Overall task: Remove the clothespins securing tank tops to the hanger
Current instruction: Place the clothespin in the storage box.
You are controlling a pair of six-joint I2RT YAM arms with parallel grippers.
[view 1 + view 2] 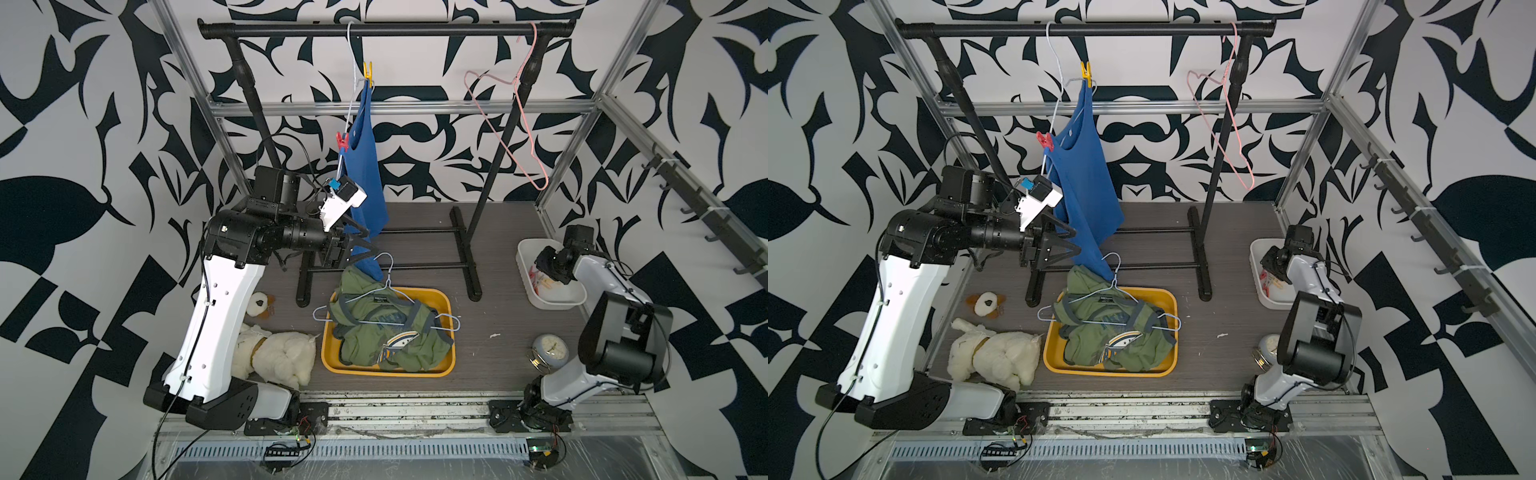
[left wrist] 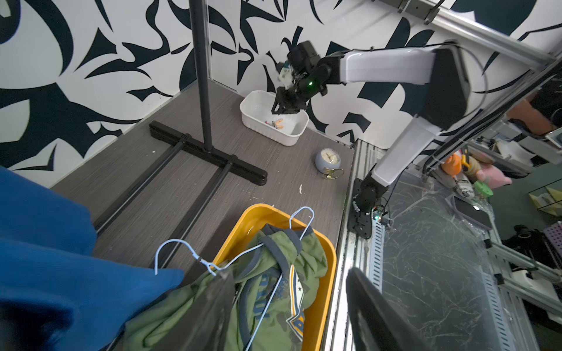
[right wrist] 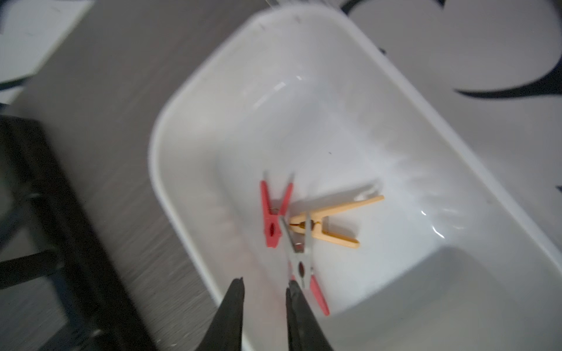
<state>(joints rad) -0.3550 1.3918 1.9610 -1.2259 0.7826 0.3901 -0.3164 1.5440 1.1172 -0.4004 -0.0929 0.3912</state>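
A blue tank top (image 1: 365, 166) hangs from a pale wire hanger (image 1: 351, 62) on the black rail. A yellow clothespin (image 1: 367, 70) pins it at the top and a red clothespin (image 1: 341, 140) lower down. My left gripper (image 1: 359, 245) stands open beside the top's lower hem, with nothing between its fingers (image 2: 213, 304). One olive green tank top lies on a hanger in the yellow bin (image 1: 451, 353). My right gripper (image 3: 264, 285) hovers over the white bin (image 3: 153, 158), open a little and empty. In that bin lie a red clothespin (image 3: 272, 218), a tan one (image 3: 328, 221) and a grey one (image 3: 299, 243).
An empty pink hanger (image 1: 519, 124) hangs at the rail's right end. The rack's black feet (image 1: 461, 232) cross the floor behind the yellow bin. A white plush toy (image 1: 274, 353) lies by the left arm's base, and a small alarm clock (image 1: 549, 349) by the right arm.
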